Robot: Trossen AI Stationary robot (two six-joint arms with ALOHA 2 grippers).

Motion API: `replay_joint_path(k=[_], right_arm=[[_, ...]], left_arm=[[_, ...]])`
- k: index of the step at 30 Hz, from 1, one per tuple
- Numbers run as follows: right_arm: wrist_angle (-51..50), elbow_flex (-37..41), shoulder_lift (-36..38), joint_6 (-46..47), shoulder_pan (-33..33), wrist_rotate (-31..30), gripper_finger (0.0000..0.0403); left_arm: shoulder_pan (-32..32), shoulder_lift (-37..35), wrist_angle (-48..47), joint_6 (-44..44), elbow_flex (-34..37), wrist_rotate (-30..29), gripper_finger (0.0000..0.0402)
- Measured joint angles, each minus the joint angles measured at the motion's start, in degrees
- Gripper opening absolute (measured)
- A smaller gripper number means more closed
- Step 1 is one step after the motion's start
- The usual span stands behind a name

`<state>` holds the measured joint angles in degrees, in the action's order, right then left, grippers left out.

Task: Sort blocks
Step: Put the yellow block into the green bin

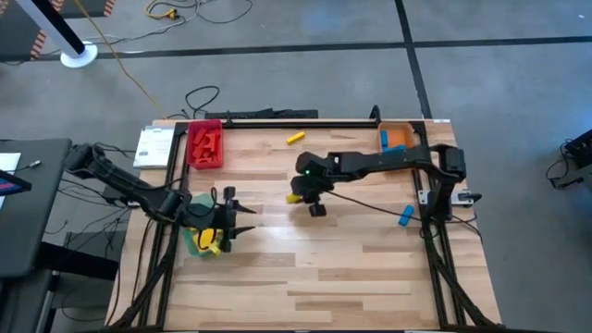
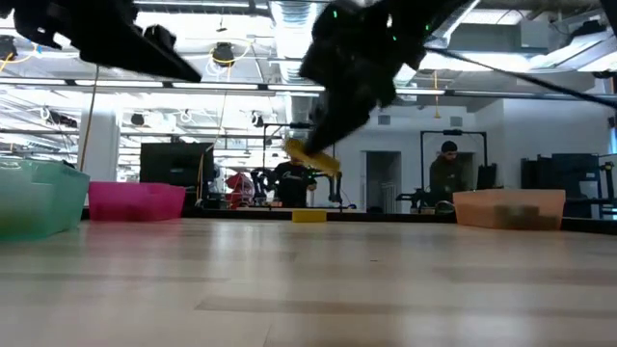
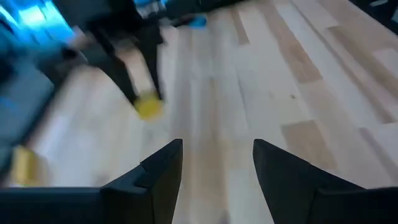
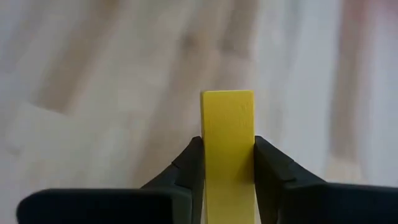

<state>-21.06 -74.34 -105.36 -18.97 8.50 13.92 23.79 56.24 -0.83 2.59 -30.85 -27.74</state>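
My right gripper (image 1: 302,197) hangs over the middle of the table, shut on a yellow block (image 4: 227,124) that is lifted clear of the wood (image 2: 313,157). My left gripper (image 3: 217,165) stands open with nothing between its fingers, at the table's left by the green tray (image 1: 198,240), which holds yellow blocks. Another yellow block (image 1: 295,138) lies flat on the table toward the far edge. A blue block (image 1: 405,215) lies near the right edge. The red tray (image 1: 205,159) holds red blocks and the orange tray (image 1: 407,127) holds blue ones. My right gripper pinches the yellow block by its two long sides (image 4: 205,155) between its two fingers. The block runs crosswise to the fingers at their tips and sticks out on either side. The fingers come slanting down from the table's right. The block hangs tilted in the low view, clear of the table.
The trays stand along the table's edges: green at the left, red at the far left, orange at the far right. The right arm (image 1: 379,162) stretches across the far right part of the table. People and equipment show in the room beyond the table.
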Motion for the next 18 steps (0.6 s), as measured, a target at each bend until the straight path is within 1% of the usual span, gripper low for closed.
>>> replay_joint_path(k=[2,7,10,13,18], right_arm=[[0.78,-1.22,0.0,0.85,-1.65,1.82,0.0111],[4.43,-4.11,-0.01,2.14,-5.13,4.9,0.0114],[6.15,-5.23,-0.02,4.24,-6.43,7.73,0.0114],[9.92,-5.31,-0.02,6.68,-7.32,9.74,0.0115],[13.99,-5.31,-0.02,10.05,-7.94,12.74,0.0115]], left_arm=[[1.29,0.01,2.24,5.59,0.0,-2.43,0.019],[3.08,0.01,6.58,18.23,0.0,-3.17,0.019],[3.38,0.01,8.27,22.94,0.0,-3.22,0.019],[3.41,0.22,9.34,26.54,0.0,-3.2,0.019],[3.36,3.26,13.81,33.03,-0.02,-2.01,0.019]])
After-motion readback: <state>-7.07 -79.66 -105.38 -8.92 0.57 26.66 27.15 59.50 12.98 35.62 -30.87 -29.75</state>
